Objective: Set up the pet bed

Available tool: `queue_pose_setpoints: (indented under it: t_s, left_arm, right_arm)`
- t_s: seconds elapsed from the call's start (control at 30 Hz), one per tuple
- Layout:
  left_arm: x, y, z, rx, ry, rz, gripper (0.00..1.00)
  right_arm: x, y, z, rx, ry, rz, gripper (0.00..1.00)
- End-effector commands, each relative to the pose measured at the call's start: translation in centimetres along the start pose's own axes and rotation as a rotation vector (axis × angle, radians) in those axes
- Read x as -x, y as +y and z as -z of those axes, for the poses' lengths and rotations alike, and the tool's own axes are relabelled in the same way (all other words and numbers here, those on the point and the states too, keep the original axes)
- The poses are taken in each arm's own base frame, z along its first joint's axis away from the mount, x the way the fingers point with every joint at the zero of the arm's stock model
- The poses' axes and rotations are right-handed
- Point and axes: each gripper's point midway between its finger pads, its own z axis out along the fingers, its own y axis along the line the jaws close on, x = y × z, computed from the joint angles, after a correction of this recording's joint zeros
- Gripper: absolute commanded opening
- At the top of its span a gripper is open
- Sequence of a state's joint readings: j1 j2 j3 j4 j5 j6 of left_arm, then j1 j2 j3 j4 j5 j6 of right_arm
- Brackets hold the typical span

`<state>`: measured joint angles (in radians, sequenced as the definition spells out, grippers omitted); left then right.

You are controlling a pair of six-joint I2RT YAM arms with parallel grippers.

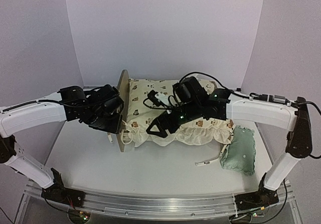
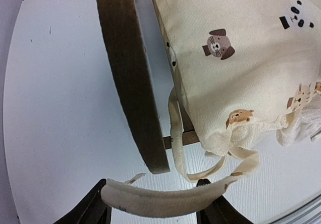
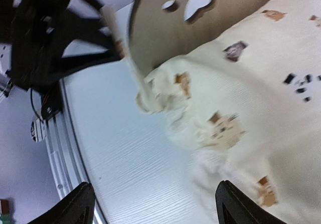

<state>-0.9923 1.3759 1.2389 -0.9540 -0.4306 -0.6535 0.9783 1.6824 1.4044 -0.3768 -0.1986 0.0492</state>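
The pet bed stands mid-table, its wooden headboard [image 1: 123,103] upright on the left, shown edge-on [image 2: 128,73] and with paw cutouts [image 3: 225,13]. The cream bear-print cushion [image 1: 160,101] [image 2: 241,73] [image 3: 261,98] lies on it, hiding the base. My left gripper [image 1: 114,129] [image 2: 153,194] is beside the headboard's near end, jaws apart, with a cushion tie [image 2: 160,201] draped across both fingertips. My right gripper [image 1: 153,130] [image 3: 158,194] hovers open over the cushion's near-left corner with nothing between its fingers.
A small mint green pillow [image 1: 239,151] lies on the table to the right of the bed. Another loose tie [image 1: 208,160] trails beside it. A metal rail [image 1: 150,204] runs along the table's near edge.
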Motion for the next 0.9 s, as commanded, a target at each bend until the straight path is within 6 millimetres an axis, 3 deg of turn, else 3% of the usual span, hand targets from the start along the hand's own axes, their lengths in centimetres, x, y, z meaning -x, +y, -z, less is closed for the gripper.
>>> queue_pose_setpoints:
  t_s: [0.0,0.13,0.3,0.5,0.7,0.87]
  left_arm:
    - [1.8,-0.1,-1.5,0.044,-0.077,0.024,0.54]
    - [1.9,0.1,-2.9,0.076,-0.094,0.034,0.49]
    - [2.1,-0.1,-4.0,0.072,-0.116,0.048,0.34]
    - [3.1,-0.7,-4.0,0.058,-0.147,0.059,0.01]
    - [4.9,-1.6,-2.6,0.038,-0.142,0.068,0.0]
    - [6.8,-2.2,-0.7,0.02,-0.162,0.08,0.0]
  right_arm:
    - [-2.4,0.8,-0.2,0.032,0.021,0.016,0.82]
    - [-3.7,1.0,-1.0,0.046,0.046,-0.017,0.79]
    - [-4.7,1.4,-1.7,0.055,0.05,-0.026,0.76]
    - [-6.4,1.0,-3.0,0.026,0.061,-0.011,0.73]
    - [-9.2,2.0,-5.3,0.084,-0.008,0.116,0.7]
    - [-10.7,0.6,-8.8,0.052,-0.059,0.193,0.68]
